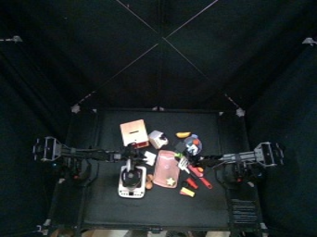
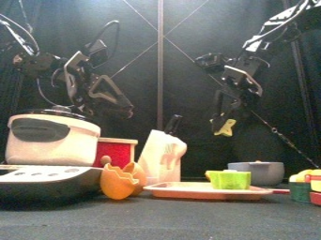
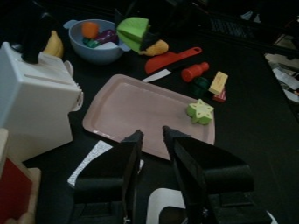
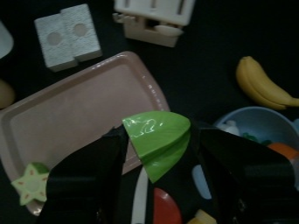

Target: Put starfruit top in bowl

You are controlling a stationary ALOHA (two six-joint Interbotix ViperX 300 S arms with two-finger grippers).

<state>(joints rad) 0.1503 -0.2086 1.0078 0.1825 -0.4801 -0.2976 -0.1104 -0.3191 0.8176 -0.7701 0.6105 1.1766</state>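
While your right claw (image 4: 158, 153) hangs above the tabletop, clamped on the green starfruit top (image 4: 158, 140), you're in the carry step: next, swing it over the blue bowl (image 4: 260, 127) and release. That bowl (image 3: 93, 48) already holds small colourful pieces, and the pink tray (image 3: 128, 105) carries only a starfruit slice (image 3: 201, 111); your left claw (image 3: 152, 149) hovers open to the left of it.

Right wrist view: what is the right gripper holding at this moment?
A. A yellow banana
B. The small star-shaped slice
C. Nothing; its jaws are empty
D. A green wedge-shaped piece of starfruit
D. The right gripper has its jaws closed on the green starfruit piece, held above the pink tray, while the star-shaped slice lies on the tray and the banana lies on the table.
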